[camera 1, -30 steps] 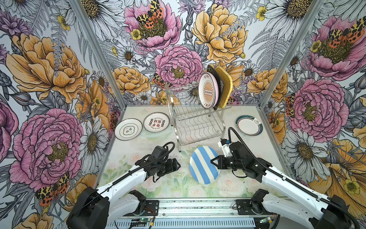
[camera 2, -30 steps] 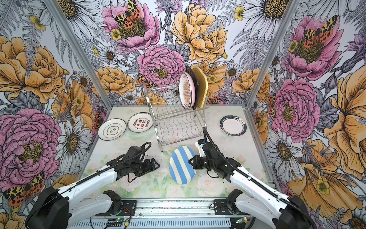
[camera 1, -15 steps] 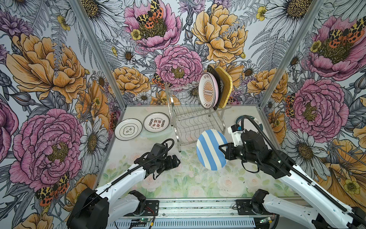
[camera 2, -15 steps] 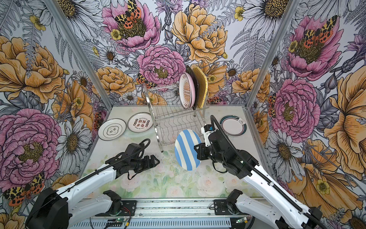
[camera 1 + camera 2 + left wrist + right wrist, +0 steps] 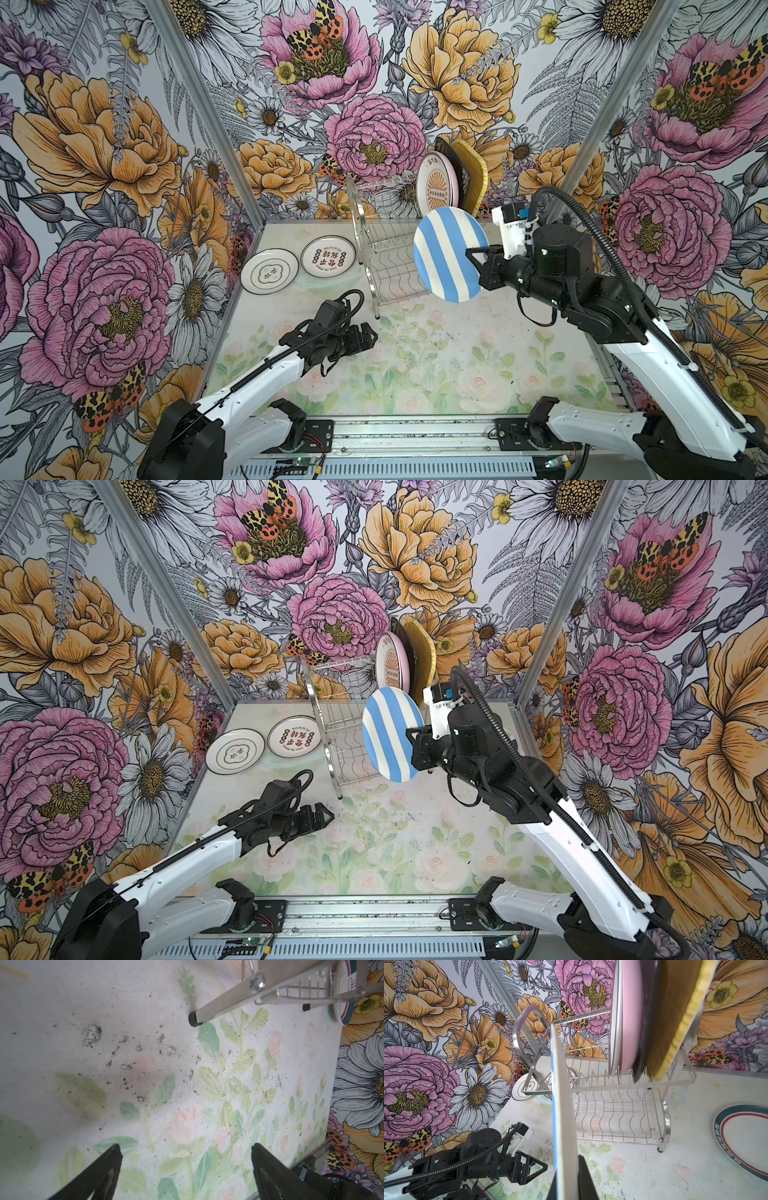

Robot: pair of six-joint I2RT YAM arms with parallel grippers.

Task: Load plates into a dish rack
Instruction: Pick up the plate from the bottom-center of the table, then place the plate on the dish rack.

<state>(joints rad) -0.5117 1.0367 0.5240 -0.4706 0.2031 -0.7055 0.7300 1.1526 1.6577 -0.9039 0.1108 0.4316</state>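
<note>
A pink round plate (image 5: 436, 189), a black plate (image 5: 461, 183) and a yellow woven-look square plate (image 5: 474, 178) are crowding the right end of the upper shelf of the shiny chrome wire dish rack (image 5: 390, 249), leaving its left stretch open. A blue-striped round plate (image 5: 446, 253) is hanging on edge at mid-frame across the rack's right front, while the pale floral tabletop (image 5: 436, 365) is lying open at lower centre.

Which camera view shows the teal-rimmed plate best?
The right wrist view: the teal-rimmed plate lies flat, about half in frame. The left wrist view shows only a sliver behind the dish rack. In both top views the right arm hides it.
</note>
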